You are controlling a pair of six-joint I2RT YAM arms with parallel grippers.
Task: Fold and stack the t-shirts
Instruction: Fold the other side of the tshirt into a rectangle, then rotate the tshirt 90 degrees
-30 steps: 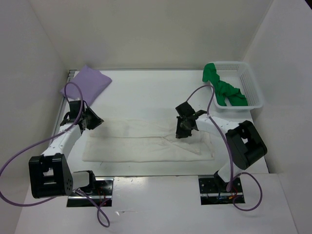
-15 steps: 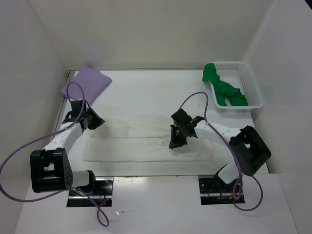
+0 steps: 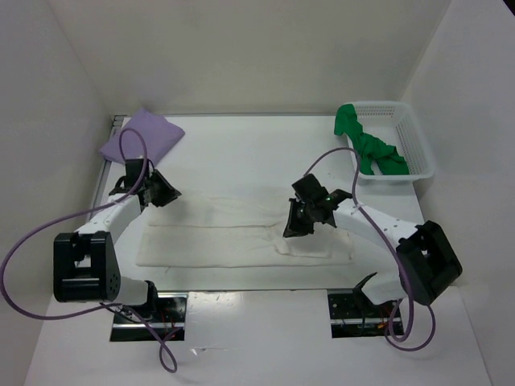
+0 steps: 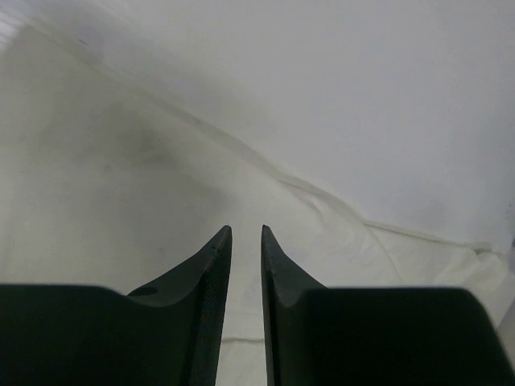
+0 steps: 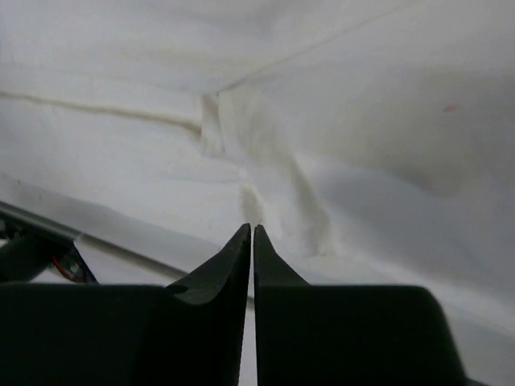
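At the right gripper (image 5: pixel 250 227): hovers closed and empty above the white t-shirt (image 5: pixel 338 121), with creases lying below the fingertips. At the left gripper (image 4: pixel 245 229): shows only a thin slit between the fingers, poised at the far left corner of the same shirt. No fabric sits pinched in that slit.

Between the two arms: spreads as a long flat band across the near half of the table (image 3: pixel 241 153) and puckers just beside the right gripper.

Farther out, at the table's far left corner: the lavender t-shirt (image 3: pixel 145 137), folded, well apart from the white one. At the far right: the green t-shirt (image 3: pixel 370 149), bunched in the white mesh basket (image 3: pixel 414 133), one end draped over its left rim.
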